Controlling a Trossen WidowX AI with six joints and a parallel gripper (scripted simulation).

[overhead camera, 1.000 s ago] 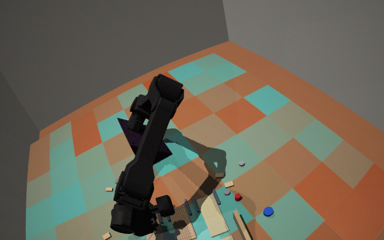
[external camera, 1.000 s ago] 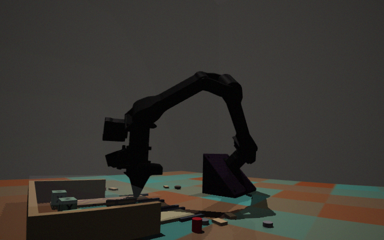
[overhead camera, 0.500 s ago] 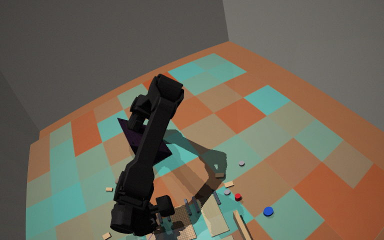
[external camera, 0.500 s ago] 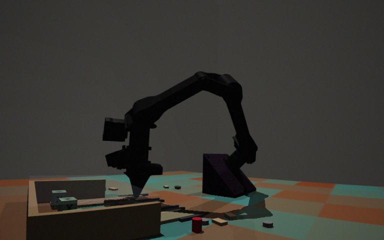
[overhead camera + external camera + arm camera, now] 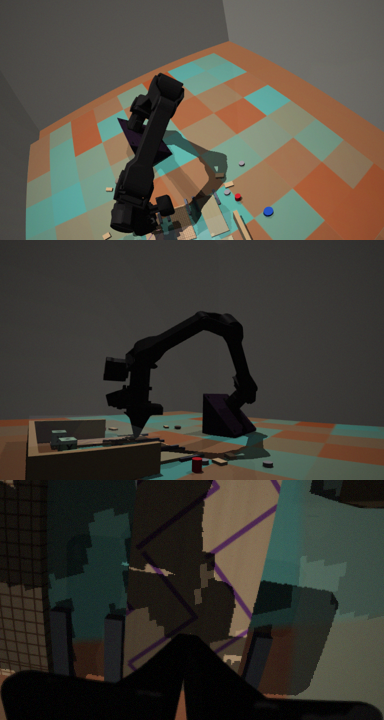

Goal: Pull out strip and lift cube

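Currently, gripper [image 5: 154, 230] [image 5: 136, 437] [image 5: 186, 643] clenched w/ nothing held, tips above zigzag strip [image 5: 240, 545]. Two marked cubes, X [image 5: 58, 438] & Y [image 5: 67, 443], sit inside wooden-walled tray [image 5: 93, 459]; labelled one: cannot tell.

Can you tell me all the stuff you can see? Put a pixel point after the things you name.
zigzag strip [image 5: 155, 237] [image 5: 245, 530]: one, tan and purple, below pincer
grid strip [image 5: 182, 216] [image 5: 20, 615]: one, tan, beside it
plain strip [image 5: 215, 219] [image 5: 172, 457]: one, cream, past grid
cubes [image 5: 67, 444]: two, pale green, inside frame
frame [image 5: 240, 223] [image 5: 93, 463]: one, wooden, around cubes
bars [image 5: 216, 197] [image 5: 191, 457] [image 5: 114, 645]: several, dark, near strips
cylinder [image 5: 237, 197] [image 5: 197, 465]: one, red, floor
disc [image 5: 268, 211]: one, blue, floor
pucks [image 5: 241, 163] [image 5: 267, 464]: three, grey, floor
blocks [image 5: 229, 184] [image 5: 219, 461]: four, tan, floor
wedge [image 5: 128, 133] [image 5: 212, 418]: one, purple, under arm
arm [image 5: 154, 133] [image 5: 181, 340]: one, black, overhead
pincer [image 5: 136, 436] [image 5: 186, 643]: one, black, arm's end
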